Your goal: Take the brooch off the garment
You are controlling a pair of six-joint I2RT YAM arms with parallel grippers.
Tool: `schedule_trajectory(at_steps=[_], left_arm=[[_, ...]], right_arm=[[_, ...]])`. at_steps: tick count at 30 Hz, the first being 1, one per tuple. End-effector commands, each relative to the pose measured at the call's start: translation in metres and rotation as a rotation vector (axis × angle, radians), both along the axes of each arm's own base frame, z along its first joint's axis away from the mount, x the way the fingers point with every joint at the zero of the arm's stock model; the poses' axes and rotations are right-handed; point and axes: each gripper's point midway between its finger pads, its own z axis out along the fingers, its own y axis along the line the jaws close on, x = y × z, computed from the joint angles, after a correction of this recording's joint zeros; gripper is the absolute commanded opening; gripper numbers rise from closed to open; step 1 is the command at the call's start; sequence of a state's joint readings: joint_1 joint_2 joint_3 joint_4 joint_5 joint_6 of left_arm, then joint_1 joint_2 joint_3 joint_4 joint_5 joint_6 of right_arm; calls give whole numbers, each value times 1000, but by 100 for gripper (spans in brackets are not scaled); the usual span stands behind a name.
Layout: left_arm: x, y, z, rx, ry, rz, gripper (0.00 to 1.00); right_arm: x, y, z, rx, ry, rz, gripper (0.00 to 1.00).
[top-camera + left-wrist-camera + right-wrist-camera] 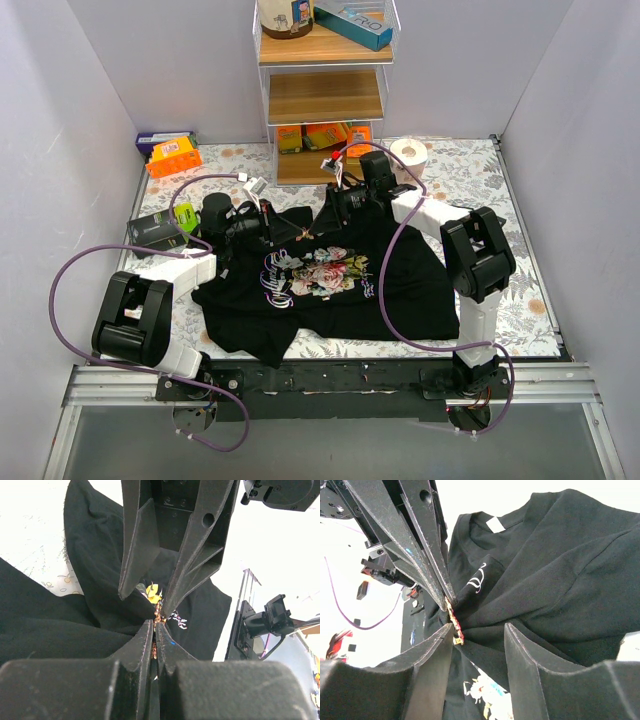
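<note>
1. Nearest the table edge, left arm (pixel 135 320) and right arm (pixel 478 258) bolted side by side, each trailing one purple cable (pixel 58 290).
2. Just beyond, the garment (pixel 400 290) lying on flowered table cover (pixel 520 260): one black T-shirt, one rose print (pixel 325 272) on the chest, white script (pixel 272 282) beside it, too small to read.
3. At the collar end, both grippers meeting at the brooch. Left gripper (pixel 155 630) pressed together, clamped on the brooch. Right gripper (pixel 480 627) with fingers apart, the brooch between them.
4. Right at the pinch, the brooch (pixel 158 616): one small gold and red piece, clearly visible.
5. Inside the collar, one white neck label (pixel 495 524), not readable.
6. Farther left, one black box (pixel 158 230) with green patch, then one orange box (pixel 173 158), one dark blue box (pixel 163 140) behind it.
7. Farthest, shelf unit (pixel 325 95) with three wooden boards: three orange-yellow packs (pixel 325 134) on the lowest, one teal box (pixel 355 24) on top, only letters "RO" readable, one jar (pixel 285 16) beside it. One white paper roll (pixel 408 152) right of the shelf.
</note>
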State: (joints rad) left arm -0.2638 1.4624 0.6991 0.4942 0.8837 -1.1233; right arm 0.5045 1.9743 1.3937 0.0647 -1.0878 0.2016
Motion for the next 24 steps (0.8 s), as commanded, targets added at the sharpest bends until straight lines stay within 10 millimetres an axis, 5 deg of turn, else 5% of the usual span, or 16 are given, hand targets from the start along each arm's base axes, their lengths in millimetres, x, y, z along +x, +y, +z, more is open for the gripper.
schedule_trajectory(at_steps=[1, 24], left_arm=[[-3, 0, 19, -18, -59, -18, 0], [-3, 0, 14, -16, -41, -19, 0]], right_arm=[[0, 5, 14, 51, -37, 41, 52], [-11, 12, 13, 80, -19, 96, 45]])
